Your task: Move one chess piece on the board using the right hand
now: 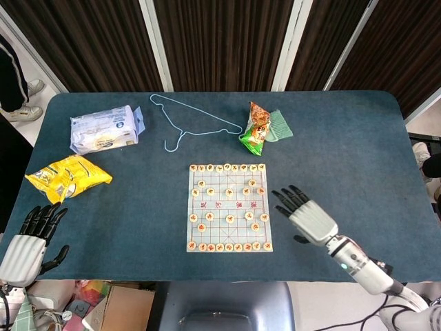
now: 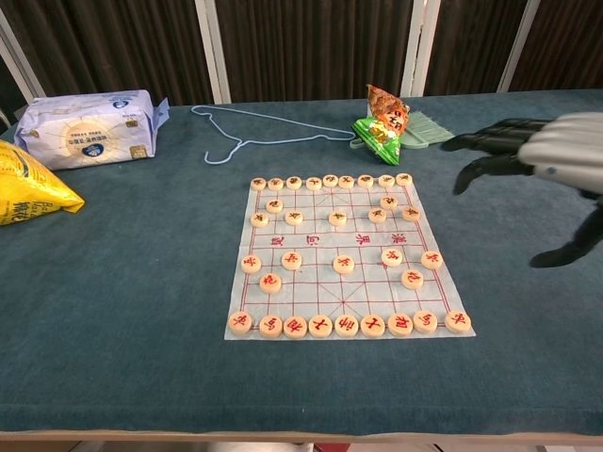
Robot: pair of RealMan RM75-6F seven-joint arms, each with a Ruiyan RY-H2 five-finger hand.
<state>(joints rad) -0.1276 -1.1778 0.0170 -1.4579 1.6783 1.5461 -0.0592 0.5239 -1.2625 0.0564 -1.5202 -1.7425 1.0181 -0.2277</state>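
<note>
A white chess board (image 1: 218, 201) (image 2: 311, 282) lies in the middle of the blue table, with several round pale chess pieces (image 1: 254, 225) (image 2: 412, 279) on it, rows along its near and far edges. My right hand (image 1: 306, 214) (image 2: 539, 155) hovers just right of the board, fingers spread toward it and holding nothing. My left hand (image 1: 26, 241) rests open at the table's near left corner, seen only in the head view.
A blue wire hanger (image 1: 186, 123) (image 2: 254, 137) and a green snack bag (image 1: 257, 128) (image 2: 384, 121) lie beyond the board. A white wipes pack (image 1: 104, 129) (image 2: 87, 126) and a yellow bag (image 1: 66, 176) (image 2: 26, 188) sit at the far left.
</note>
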